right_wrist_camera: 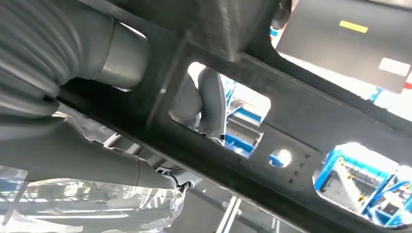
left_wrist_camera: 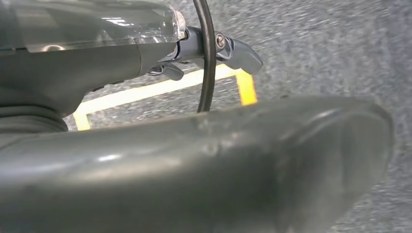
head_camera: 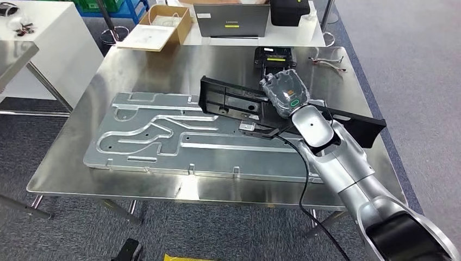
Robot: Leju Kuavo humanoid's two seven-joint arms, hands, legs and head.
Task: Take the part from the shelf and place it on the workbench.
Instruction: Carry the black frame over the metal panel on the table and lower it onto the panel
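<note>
over the workbench point(head_camera: 81, 163), right hand point(head_camera: 285, 92) gripping one black part point(head_camera: 228, 100), one grey plate point(head_camera: 163, 141)

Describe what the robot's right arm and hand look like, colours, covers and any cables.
The right arm is glossy silver with rounded segments and a black section near the shoulder. A black cable runs along it. The right hand is dark grey, wrapped in clear plastic film, with a small green oval marking. Up close it shows a grey ribbed cover.

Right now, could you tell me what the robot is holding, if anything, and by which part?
The right hand grips the long black part near its middle, fingers through a cutout. The left hand holds nothing.
</note>
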